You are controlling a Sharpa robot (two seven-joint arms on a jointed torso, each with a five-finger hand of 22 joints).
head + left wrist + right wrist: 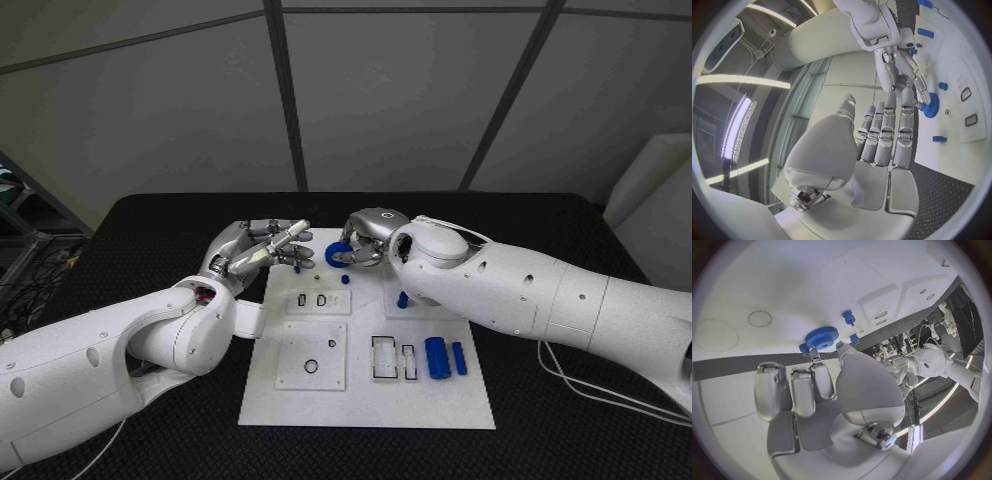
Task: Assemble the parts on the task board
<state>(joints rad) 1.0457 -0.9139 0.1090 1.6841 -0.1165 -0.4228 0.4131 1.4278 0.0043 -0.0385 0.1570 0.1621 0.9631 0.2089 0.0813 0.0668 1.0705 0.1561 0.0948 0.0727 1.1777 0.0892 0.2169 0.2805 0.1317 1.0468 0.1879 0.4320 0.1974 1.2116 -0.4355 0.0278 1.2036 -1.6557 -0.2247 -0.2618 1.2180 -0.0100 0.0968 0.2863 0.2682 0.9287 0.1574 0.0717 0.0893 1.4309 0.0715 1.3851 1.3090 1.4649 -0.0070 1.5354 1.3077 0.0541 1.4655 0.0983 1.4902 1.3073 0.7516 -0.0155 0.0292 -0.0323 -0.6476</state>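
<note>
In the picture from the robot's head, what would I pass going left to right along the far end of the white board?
Left hand → small blue peg → blue gear pinched by the right hand. All lie at the far end of the task board.

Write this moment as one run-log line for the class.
right hand: pinches blue gear at task board far edge | left hand: fingers apart, holds nothing | two blue cylinders: lying on board
</note>
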